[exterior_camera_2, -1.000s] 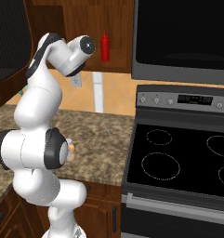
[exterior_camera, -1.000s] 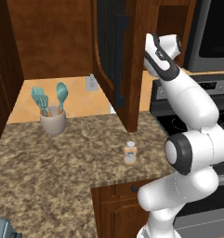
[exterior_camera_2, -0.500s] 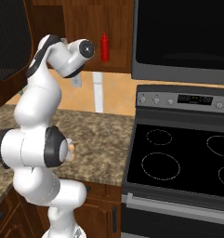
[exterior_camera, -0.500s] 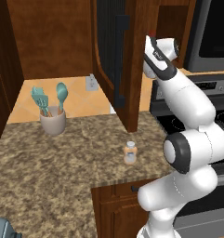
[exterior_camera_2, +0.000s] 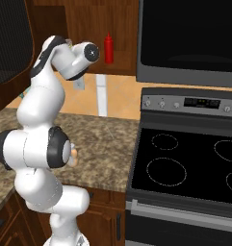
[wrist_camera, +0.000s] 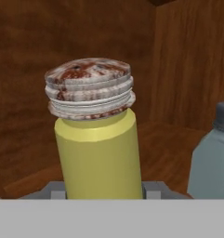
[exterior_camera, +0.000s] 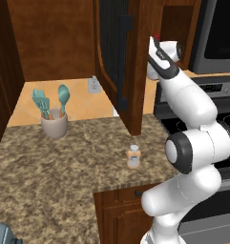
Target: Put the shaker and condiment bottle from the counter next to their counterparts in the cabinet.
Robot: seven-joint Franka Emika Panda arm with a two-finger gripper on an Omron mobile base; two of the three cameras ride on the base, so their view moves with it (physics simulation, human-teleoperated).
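Observation:
In the hand view, my gripper (wrist_camera: 104, 188) is shut on the shaker, a yellow one with a domed metal cap. It is upright and just above the wooden shelf inside the cabinet (wrist_camera: 178, 60). A grey bottle with a dark cap (wrist_camera: 212, 158) stands close on its right. The slim red squeeze bottle (exterior_camera_2: 108, 48) stands on the cabinet shelf, right of my raised hand (exterior_camera_2: 71, 55). The condiment bottle, small with tan contents and a white cap, stands on the speckled counter (exterior_camera: 64, 167) near its front edge.
The cabinet door (exterior_camera: 117, 62) hangs open over the counter, left of my arm. A cup of teal utensils (exterior_camera: 53, 119) stands at the counter's back left. A black stove (exterior_camera_2: 185, 163) and a microwave (exterior_camera_2: 189, 38) lie to the right.
My hand has edged slightly further toward the cabinet with the yellow shaker still held. The condiment bottle has not moved.

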